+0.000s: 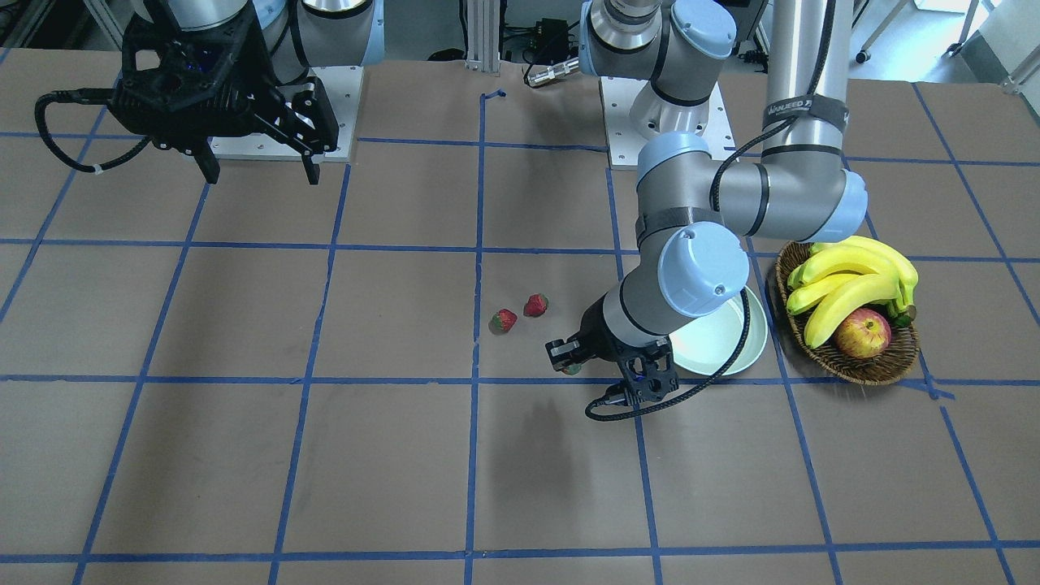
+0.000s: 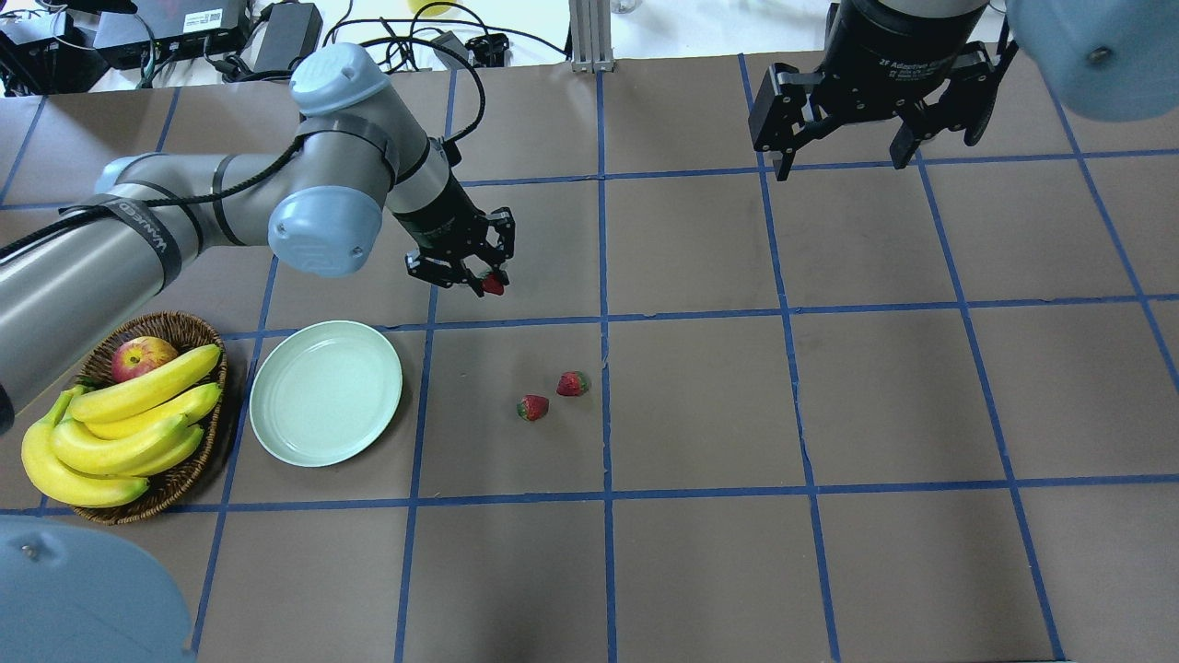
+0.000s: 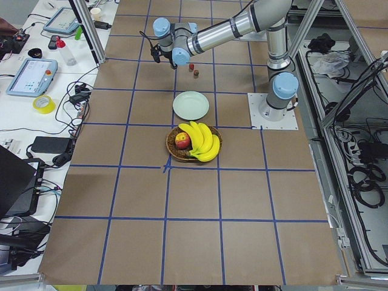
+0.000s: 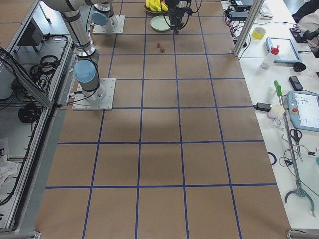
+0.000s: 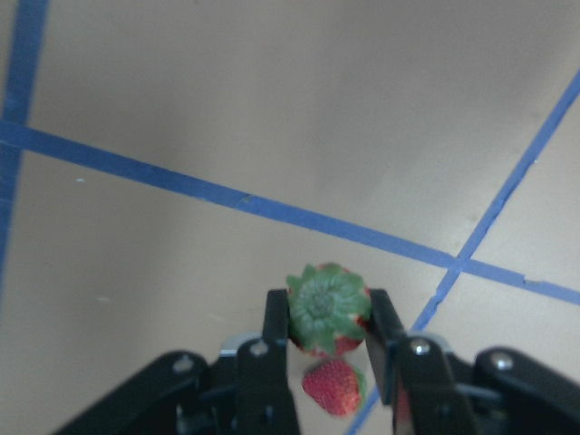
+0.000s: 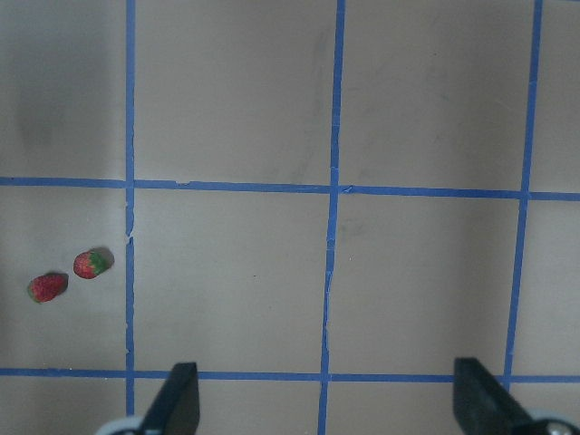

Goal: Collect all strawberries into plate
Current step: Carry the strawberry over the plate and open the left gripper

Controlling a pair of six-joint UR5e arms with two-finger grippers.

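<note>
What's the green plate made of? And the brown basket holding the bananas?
The plate looks like smooth plastic, maybe melamine: one even pale mint colour, a soft sheen, no pattern. It might be glazed ceramic instead. The basket looks like woven wicker: thin brown strands cross along its rim, with a dull finish.

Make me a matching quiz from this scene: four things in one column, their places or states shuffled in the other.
Column one
1. round pale mint-green plate
2. red-yellow apple
3. left gripper
4. right gripper

Column two
A. open and empty
B. shut on a small red strawberry
C. in the brown wicker basket
D. flat on the table, no berries in it

Pairs: 1-D, 2-C, 3-B, 4-A
</note>
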